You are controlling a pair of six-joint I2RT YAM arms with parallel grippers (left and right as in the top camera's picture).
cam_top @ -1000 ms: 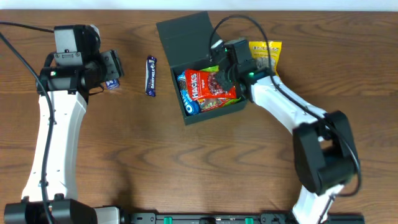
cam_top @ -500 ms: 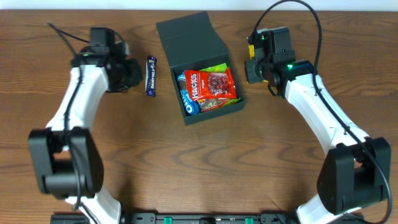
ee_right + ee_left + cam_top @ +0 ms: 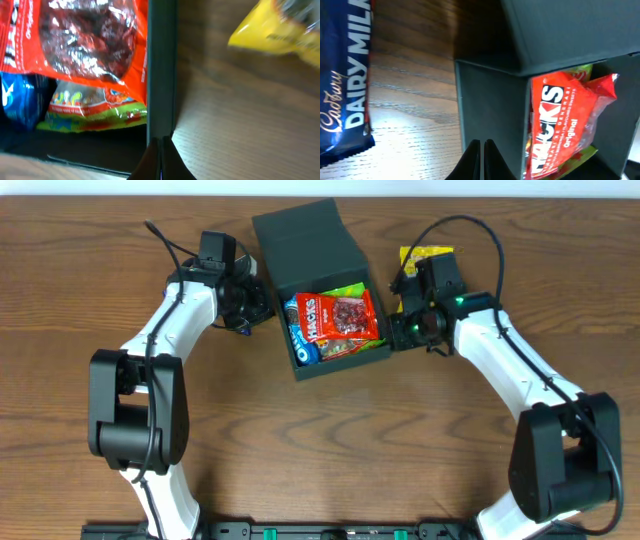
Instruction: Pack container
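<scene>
The container (image 3: 300,235) sits open at far centre, lid raised. You can expect light, stiff cardboard; hold it by the side walls. Inside lie a red Hacks packet (image 3: 337,320), a blue Oreo packet (image 3: 300,340) and a green packet (image 3: 350,290). Your left gripper (image 3: 482,150) and right gripper (image 3: 160,145) flank it, fingers together, empty.

Blue bar wrapper (image 3: 345,75), left wrist view: white "DAIRY MILK", with script "Cadbury" alongside.

Red packet (image 3: 337,318), on top inside the container (image 3: 300,235) at the middle of the desk's far edge: white "HACKS". A smaller "Original" is legible in the left wrist view.

Blue packet (image 3: 298,340) beneath it: white "OREO", small and partly covered.

Yellow packet (image 3: 427,258), far edge, right of the container: dark print, too blurred to read.
</scene>
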